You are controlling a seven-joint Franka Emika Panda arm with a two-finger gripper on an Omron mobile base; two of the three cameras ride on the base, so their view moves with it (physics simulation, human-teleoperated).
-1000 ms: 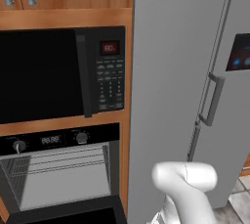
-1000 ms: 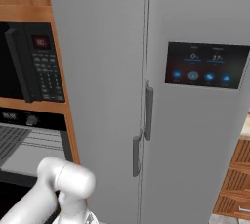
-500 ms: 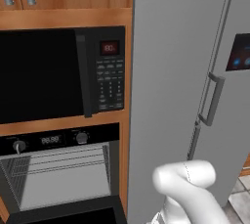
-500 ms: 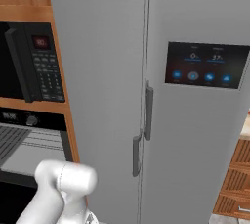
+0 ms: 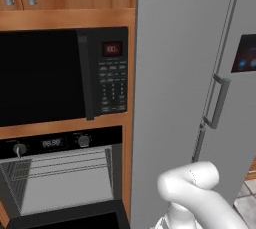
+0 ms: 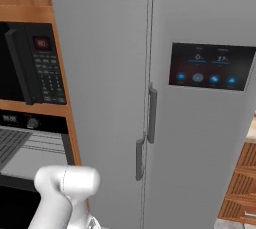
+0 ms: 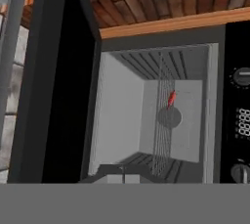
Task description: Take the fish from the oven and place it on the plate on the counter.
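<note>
- fish (image 7: 171, 99): small red-orange sliver inside the oven (image 5: 60, 178), lying on a wire rack (image 7: 163, 120) deep in the cavity; hand view is rolled sideways, so the rack looks upright.
- oven door (image 7: 58, 86) open; grey cavity lit, knobs & digital display on the black panel above.
- pincer: fingers shut tight, holding nothing; well short of the fish, outside the cavity.
- black microwave (image 5: 62, 75) w/ keypad directly above oven.
- grey fridge (image 6: 165, 98) just right of the wood column, w/ touch panel.
- white arm elbow (image 5: 192, 185) low in front of fridge.
</note>
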